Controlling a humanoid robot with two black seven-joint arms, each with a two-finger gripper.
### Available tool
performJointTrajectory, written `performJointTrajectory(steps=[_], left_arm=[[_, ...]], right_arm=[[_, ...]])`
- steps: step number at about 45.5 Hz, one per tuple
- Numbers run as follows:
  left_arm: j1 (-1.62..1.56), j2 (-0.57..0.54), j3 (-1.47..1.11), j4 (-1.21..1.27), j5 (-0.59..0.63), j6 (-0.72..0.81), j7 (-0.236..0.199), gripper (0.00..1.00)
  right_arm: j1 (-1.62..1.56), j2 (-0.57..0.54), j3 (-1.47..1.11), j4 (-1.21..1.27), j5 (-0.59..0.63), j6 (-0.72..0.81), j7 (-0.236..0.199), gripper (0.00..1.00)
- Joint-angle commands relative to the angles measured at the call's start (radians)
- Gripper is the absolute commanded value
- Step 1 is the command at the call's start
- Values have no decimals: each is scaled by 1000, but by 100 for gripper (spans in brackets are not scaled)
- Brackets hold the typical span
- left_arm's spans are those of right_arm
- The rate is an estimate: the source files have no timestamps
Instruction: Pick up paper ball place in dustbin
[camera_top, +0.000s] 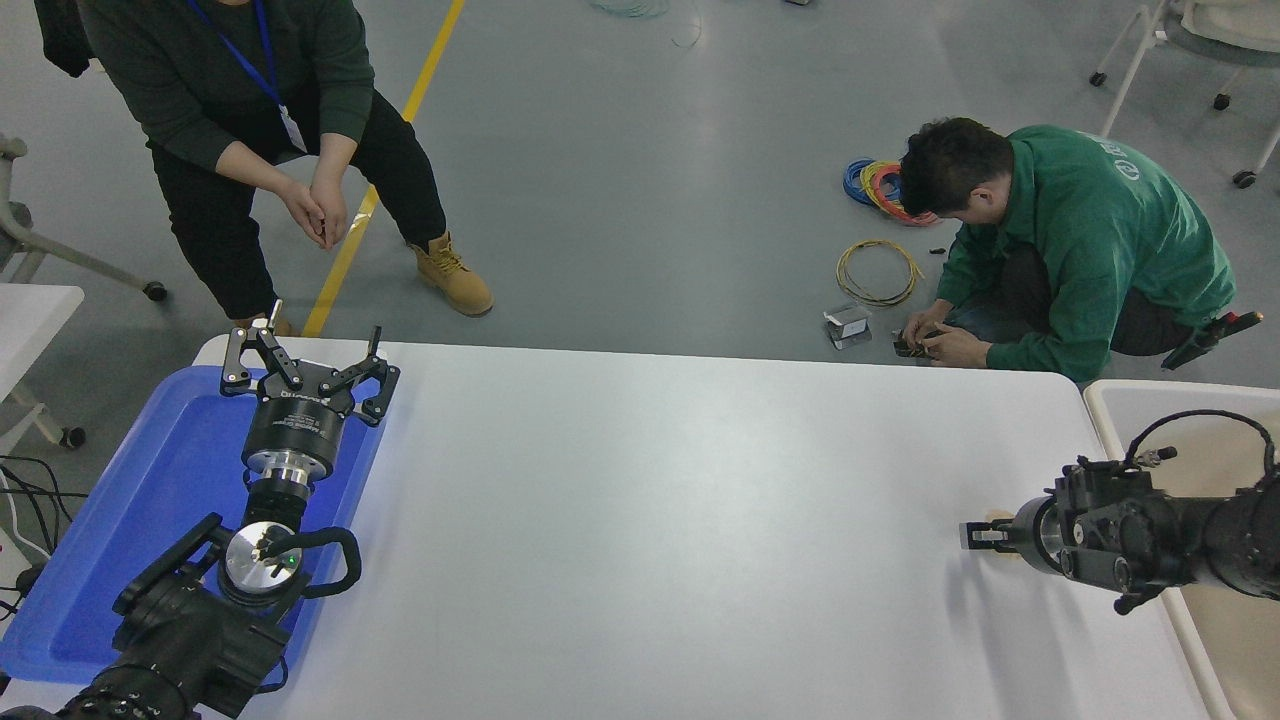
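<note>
Right gripper (975, 535): low over the table's right end, pointing left; its grip cannot be made out from this angle.
Paper ball (998, 519): a tan sliver shows at the gripper's tip, mostly hidden.
Dustbin (1100, 405): just beside the table's right edge.
Left gripper (303, 362): fingers spread, over the blue tray (150, 480).

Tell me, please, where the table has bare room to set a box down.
The widest bare patch is the table middle, between the blue tray under the parked left pincer and the right pincer. It is crowded at the right end: that pincer is at the paper ball, beside the dustbin.
</note>
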Motion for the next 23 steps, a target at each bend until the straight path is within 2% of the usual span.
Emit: performJointTrajectory(steps=[1,7,14,23], left_arm=[[0,-1,0,0,0,0,0,100],[0,1,0,0,0,0,0,100],[0,1,1,0,0,0,0,100],[0,-1,0,0,0,0,0,100]], right_arm=[[14,1,-8,2,-23,-3,20,2],[36,-5,-10,2,-23,2,35,0],[85,-28,-25,18,-29,11,72,0],[243,-100,-88,185,-32,21,106,0]])
